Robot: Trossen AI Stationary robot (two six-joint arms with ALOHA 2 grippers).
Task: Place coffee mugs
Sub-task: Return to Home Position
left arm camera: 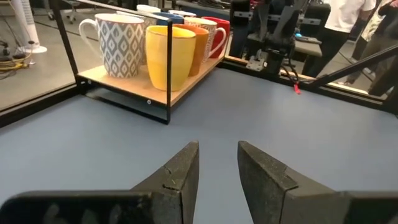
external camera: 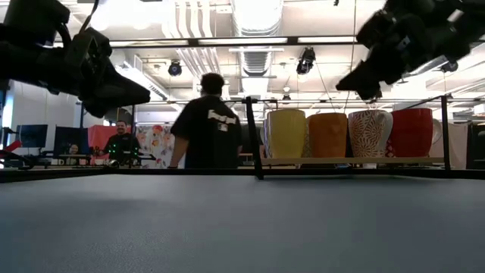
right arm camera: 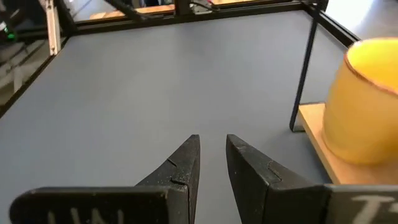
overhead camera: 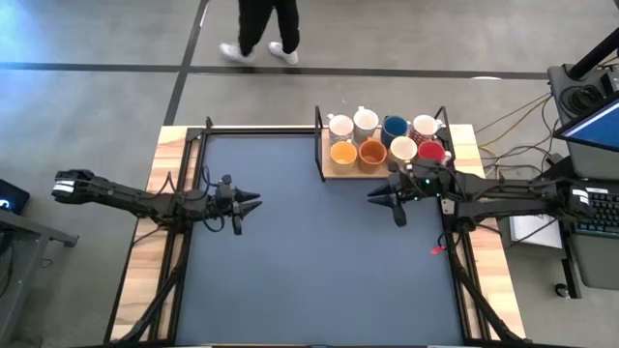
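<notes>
High view counts eight mugs point(overhead camera: 372, 153) shelved, low view four; left claw point(left arm camera: 217, 144) and right claw point(right arm camera: 212, 137) slightly apart.

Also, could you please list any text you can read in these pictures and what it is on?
"T", the rest cut off: white lettering on the right pincer.
White print on the person's black shirt: too blurred to read.
No other text is legible.

Mugs point(overhead camera: 402, 148): eight
White mugs point(overhead camera: 366, 121): four
Blue mug point(overhead camera: 395, 127): one
Red mug point(overhead camera: 431, 152): one
Yellow mug point(overhead camera: 343, 153): one
Orange mug point(overhead camera: 372, 153): one
Shelf point(overhead camera: 334, 174): one
Grippers: two, left gripper point(overhead camera: 253, 203) and right gripper point(overhead camera: 372, 196)
People: three in the low view, a standing person point(external camera: 208, 125) and two people farther off point(external camera: 121, 142)
</notes>
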